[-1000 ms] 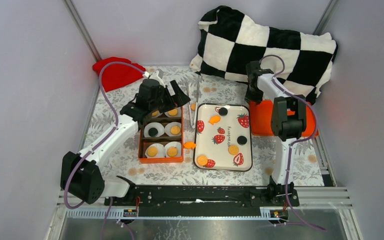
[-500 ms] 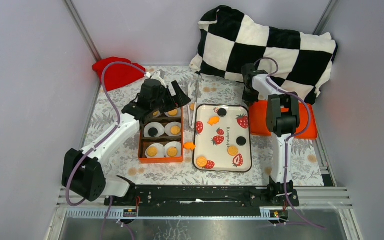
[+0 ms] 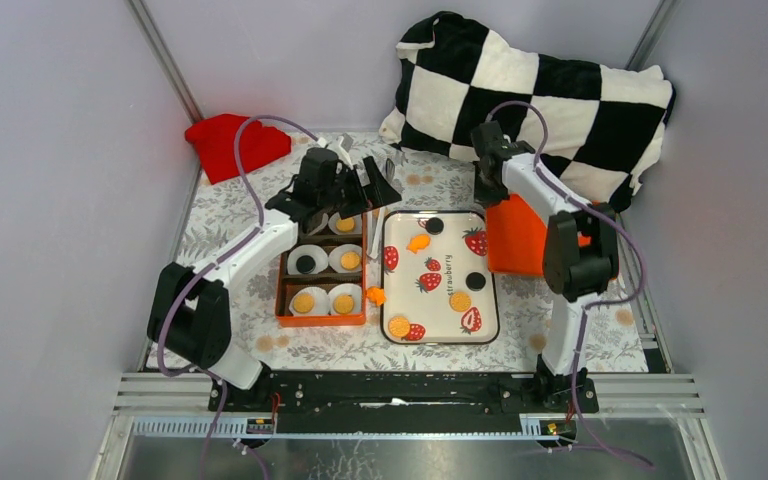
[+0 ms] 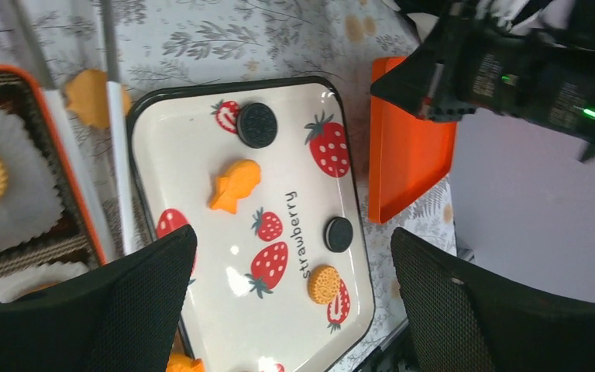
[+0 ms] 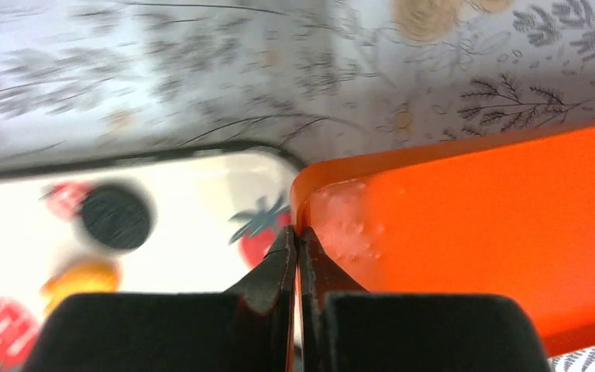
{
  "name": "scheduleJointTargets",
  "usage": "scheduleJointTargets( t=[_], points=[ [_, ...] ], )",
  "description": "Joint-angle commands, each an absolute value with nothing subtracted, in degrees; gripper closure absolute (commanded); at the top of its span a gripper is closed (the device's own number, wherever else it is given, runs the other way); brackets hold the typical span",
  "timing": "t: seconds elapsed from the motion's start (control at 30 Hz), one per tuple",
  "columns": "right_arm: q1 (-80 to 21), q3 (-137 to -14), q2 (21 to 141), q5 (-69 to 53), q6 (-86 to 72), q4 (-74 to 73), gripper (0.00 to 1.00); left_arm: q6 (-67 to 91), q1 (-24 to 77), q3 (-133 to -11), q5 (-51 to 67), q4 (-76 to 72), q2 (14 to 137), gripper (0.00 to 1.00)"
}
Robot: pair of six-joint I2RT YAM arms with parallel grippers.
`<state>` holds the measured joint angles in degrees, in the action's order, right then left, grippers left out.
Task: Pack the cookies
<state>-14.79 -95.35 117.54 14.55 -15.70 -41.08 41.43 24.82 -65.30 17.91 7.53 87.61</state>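
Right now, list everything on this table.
strawberry tray: one, white, centre
black cookies: two, on the tray
golden round cookies: two, on the tray
fish cookies: three, orange; one on tray, two beside box
box: one, orange, left of tray
paper cups: white, in the box, holding cookies; far row partly hidden
tongs: one, pale, between box and tray
lid: one, orange, tilted, right of tray
pillow: one, black-and-white, far right
red cloth: one, far left
left gripper: open, above box's far end
right gripper: shut on the lid's edge

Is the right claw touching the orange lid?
Touching. The right wrist view shows the right gripper pinched shut on the rim of the orange lid.
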Motion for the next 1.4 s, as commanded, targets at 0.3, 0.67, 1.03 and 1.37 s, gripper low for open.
scheduleJointTargets(
  t=[0.3,0.67,1.03,1.37],
  points=[
    [-25.4,-85.9,91.1,-4.3,-7.6,-38.0,1.00,43.6,25.4,-68.7,33.0,-7.4,97.8,0.01],
    [-34.8,-78.6,87.9,-10.3,-1.4,-33.9,1.00,57.6,25.4,-69.5,52.3,-27.2,109.5,0.01],
    [-39.8,-81.8,88.0,-16.1,2.3,-35.2,1.00,59.4,26.2,-67.2,53.6,-29.7,113.7,0.01],
    [-42.0,-86.0,92.6,-20.4,4.5,-37.3,0.99,63.3,27.2,-63.0,55.2,-35.2,114.1,0.26]
  ],
)
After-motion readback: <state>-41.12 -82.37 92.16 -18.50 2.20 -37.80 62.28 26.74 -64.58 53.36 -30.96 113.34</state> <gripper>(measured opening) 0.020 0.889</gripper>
